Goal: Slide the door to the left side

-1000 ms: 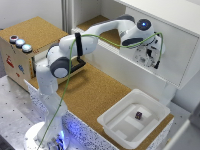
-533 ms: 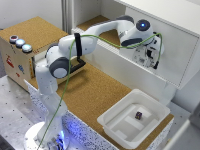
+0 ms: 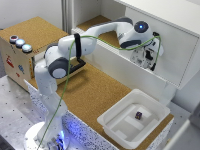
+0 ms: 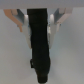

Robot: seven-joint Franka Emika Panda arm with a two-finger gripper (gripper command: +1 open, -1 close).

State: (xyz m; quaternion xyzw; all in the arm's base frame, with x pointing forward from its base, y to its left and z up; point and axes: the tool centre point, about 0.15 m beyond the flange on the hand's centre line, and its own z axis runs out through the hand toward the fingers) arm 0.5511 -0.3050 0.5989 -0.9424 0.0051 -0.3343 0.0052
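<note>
Up close, the claw (image 4: 39, 22) straddles the black handle (image 4: 39, 45), one finger (image 4: 21, 20) on either side, though whether they pinch it is unclear. Outward, the claw (image 3: 148, 54) meets the white door (image 3: 175, 52) toward the exterior view's right, above the cork surface (image 3: 95, 90) and a white bin (image 3: 135, 122).

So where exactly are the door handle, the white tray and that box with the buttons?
Door handle (image 4: 39, 45): wrist view, middle of the black bar.
White tray (image 3: 111, 121): exterior view, its near rim.
Box with buttons (image 3: 15, 62): exterior view, its front face.
</note>
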